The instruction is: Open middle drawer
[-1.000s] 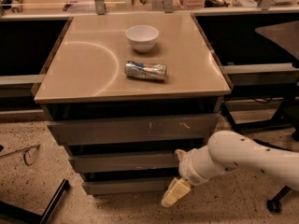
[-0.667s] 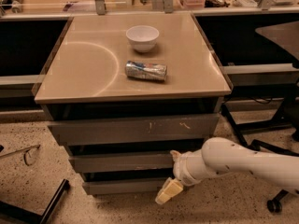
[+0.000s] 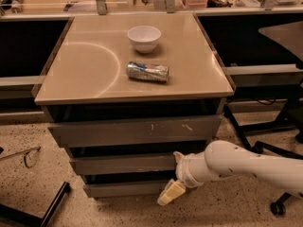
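Reach is what this step needs first. My tool hangs low at the right of the cabinet, in front of the right end of the lowest drawer, its pale tip pointing down and to the left. It is open, and I see nothing held in it. The middle drawer sits just above and to the left of it, under the scratched top drawer. Its plain grey front looks shut or nearly so.

I see no handle, so I judge that the dark gap along its upper edge is the only purchase. To do this well I should lift the tool clear of the lowest front, bring it level with that gap, and catch the top lip of the middle front, not the scratched one above. A hold nearer the centre should draw more evenly than one at the right corner, where the drawer may skew and bind. Then a straight, level pull away from the cabinet. A gentle pull also spares the bowl and the can lying on its side on the bench.
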You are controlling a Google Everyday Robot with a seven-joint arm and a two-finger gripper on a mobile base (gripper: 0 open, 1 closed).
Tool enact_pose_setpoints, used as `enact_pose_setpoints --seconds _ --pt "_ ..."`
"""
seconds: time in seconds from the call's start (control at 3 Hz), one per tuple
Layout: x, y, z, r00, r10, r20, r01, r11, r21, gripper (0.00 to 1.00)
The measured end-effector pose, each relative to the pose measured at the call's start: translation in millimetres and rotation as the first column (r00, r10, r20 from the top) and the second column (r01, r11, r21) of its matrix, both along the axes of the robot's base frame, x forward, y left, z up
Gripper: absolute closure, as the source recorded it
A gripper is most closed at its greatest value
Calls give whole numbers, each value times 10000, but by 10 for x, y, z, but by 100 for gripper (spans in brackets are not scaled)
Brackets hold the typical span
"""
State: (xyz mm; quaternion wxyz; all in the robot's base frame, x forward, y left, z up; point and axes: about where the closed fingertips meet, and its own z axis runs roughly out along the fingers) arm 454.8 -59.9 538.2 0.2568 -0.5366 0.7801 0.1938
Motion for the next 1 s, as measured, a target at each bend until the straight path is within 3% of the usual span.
enact_pose_setpoints --seconds 1.0 --pt "311 170 -549 9905 -805 1118 771 9964 344 0"
